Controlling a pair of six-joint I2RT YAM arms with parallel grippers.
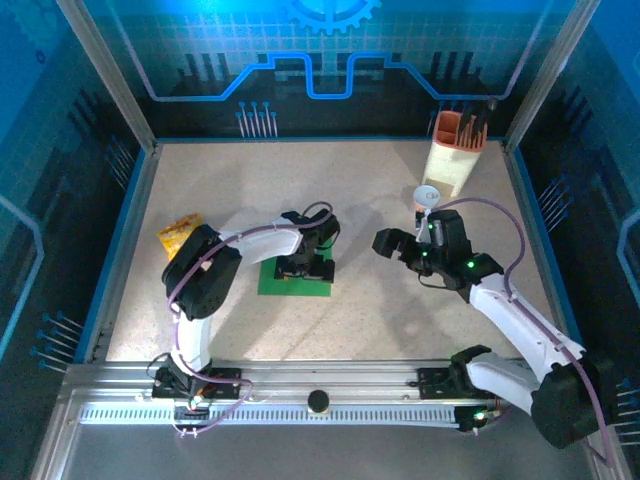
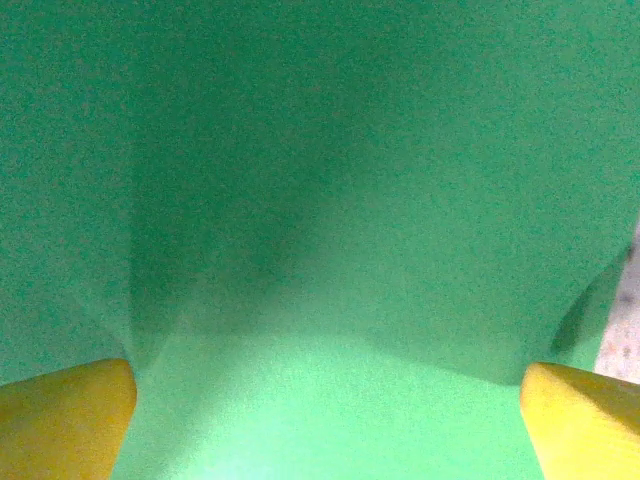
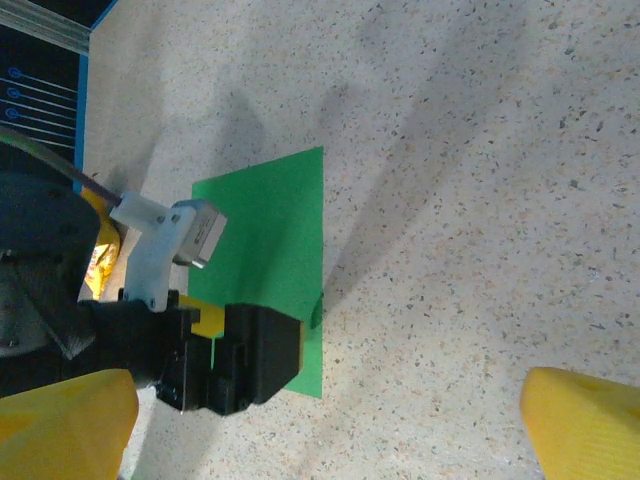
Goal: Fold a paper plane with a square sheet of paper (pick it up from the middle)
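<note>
Both hands released, jaws wide. My left hand sits low over the square sheet of paper, which lies flat on the bench left of centre; my right hand hangs apart to its right, grasping nothing. Snack packet lies beyond the sheet's left.

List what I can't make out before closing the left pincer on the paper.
- Top view: left pincer covers the paper's middle; contact hidden.
- Left wrist view: paper too close and blurred; most edges cut off; creases unclear.
- Right wrist view: left arm hides one corner of the paper and most of the yellow packet.
</note>
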